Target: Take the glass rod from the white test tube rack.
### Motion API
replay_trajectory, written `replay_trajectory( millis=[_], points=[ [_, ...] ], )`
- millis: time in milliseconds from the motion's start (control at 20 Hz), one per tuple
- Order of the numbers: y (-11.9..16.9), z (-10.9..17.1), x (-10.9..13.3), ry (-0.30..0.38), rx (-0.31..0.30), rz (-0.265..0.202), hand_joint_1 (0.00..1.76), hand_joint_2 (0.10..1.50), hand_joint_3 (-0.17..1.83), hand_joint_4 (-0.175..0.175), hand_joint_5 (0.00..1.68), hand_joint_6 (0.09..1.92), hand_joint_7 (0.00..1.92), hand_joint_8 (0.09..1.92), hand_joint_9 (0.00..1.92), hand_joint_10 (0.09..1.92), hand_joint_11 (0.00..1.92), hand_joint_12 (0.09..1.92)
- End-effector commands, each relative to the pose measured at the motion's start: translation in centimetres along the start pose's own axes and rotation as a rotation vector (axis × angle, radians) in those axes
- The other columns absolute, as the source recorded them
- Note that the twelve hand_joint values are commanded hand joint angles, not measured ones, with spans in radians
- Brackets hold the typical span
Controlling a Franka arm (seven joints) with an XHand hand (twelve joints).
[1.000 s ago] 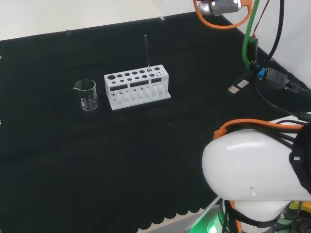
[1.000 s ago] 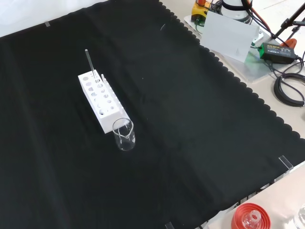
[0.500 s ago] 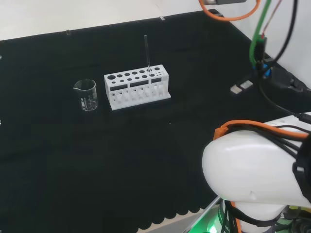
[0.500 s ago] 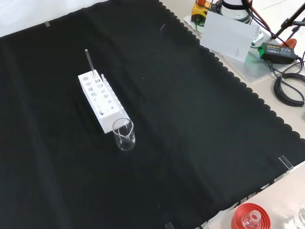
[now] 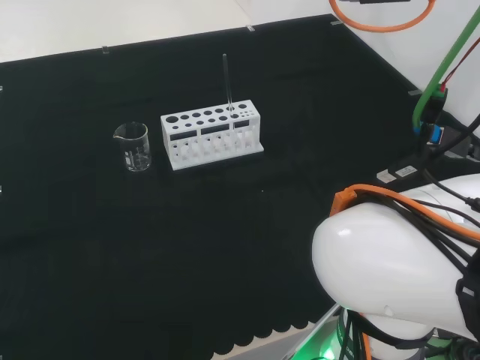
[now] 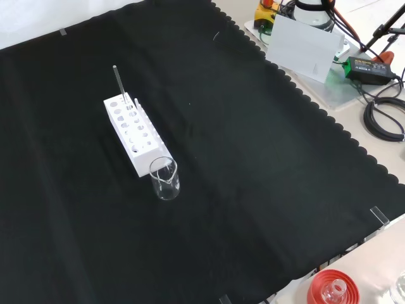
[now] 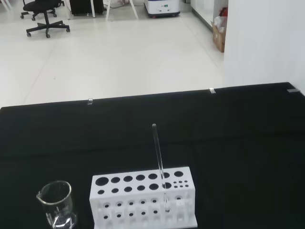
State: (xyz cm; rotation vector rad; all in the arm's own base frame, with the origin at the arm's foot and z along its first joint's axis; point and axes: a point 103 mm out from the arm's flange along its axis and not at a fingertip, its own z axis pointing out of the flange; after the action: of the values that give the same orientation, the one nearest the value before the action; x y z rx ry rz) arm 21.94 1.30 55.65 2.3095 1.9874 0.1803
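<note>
Hand state cannot tell; glass rod (image 7: 158, 164) upright in rack (image 7: 143, 194); front view adds red stand (image 6: 333, 286).

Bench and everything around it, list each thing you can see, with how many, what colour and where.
Cloth: one, black, covering the bench.
Rack: one, white, on the cloth, left of centre in the head view.
Glass rod: one, clear, upright in the rack's right end in the head view.
Beaker: one, clear, on the cloth just left of the rack in the head view.
Red ring: one, off the cloth's near edge in the front view.
Arm link: white, lower right in the head view.
</note>
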Motion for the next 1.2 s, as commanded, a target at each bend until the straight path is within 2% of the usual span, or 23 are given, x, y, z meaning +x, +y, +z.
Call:
replay_trajectory(
  millis=[50, 150, 250, 350, 500, 650, 750, 850, 1050, 1100, 1200],
  points=[
    [-0.1, 0.4, -0.2, 0.006, 0.016, 0.009, 0.37, 0.95, 0.29, 0.026, 0.00, 0.09, 0.01, 0.09, 0.00, 0.21, 0.00, 0.09],
    [-0.1, 0.5, -0.3, 0.003, 0.017, 0.013, 0.37, 0.96, 0.26, 0.025, 0.00, 0.09, 0.01, 0.09, 0.00, 0.29, 0.00, 0.15],
    [0.0, 0.8, -0.6, -0.001, 0.027, 0.016, 0.37, 0.97, 0.23, 0.026, 0.00, 0.09, 0.02, 0.09, 0.00, 0.44, 0.00, 0.64],
    [0.0, 1.0, -0.9, -0.013, 0.028, 0.014, 0.37, 0.98, 0.21, 0.025, 0.00, 0.09, 0.04, 0.09, 0.00, 0.58, 0.00, 1.00],
    [0.3, 1.0, -0.9, -0.028, 0.031, 0.008, 0.38, 0.98, 0.20, 0.021, 0.03, 0.09, 0.07, 0.09, 0.00, 0.74, 0.00, 1.28],
    [0.6, 1.1, -0.6, -0.030, 0.038, 0.003, 0.38, 0.97, 0.20, 0.017, 0.06, 0.09, 0.07, 0.26, 0.00, 0.83, 0.00, 1.38],
    [1.0, 1.0, -0.5, -0.030, 0.045, 0.000, 0.38, 0.97, 0.21, 0.017, 0.07, 0.09, 0.02, 0.42, 0.00, 0.85, 0.00, 1.40],
    [1.4, 1.1, -0.3, -0.032, 0.049, -0.003, 0.39, 0.97, 0.21, 0.017, 0.08, 0.09, 0.00, 0.51, 0.00, 0.87, 0.00, 1.40],
    [2.4, 1.5, 0.4, -0.035, 0.065, -0.011, 0.39, 0.96, 0.21, 0.018, 0.10, 0.09, 0.00, 0.58, 0.00, 0.83, 0.00, 1.36],
    [2.3, 1.5, -0.1, -0.014, 0.058, -0.008, 0.39, 0.96, 0.21, 0.018, 0.10, 0.09, 0.00, 0.58, 0.00, 0.83, 0.00, 1.35],
    [2.6, 1.8, -0.2, -0.022, 0.068, -0.013, 0.39, 0.96, 0.21, 0.019, 0.11, 0.09, 0.00, 0.59, 0.00, 0.82, 0.00, 1.32]
  ],
)
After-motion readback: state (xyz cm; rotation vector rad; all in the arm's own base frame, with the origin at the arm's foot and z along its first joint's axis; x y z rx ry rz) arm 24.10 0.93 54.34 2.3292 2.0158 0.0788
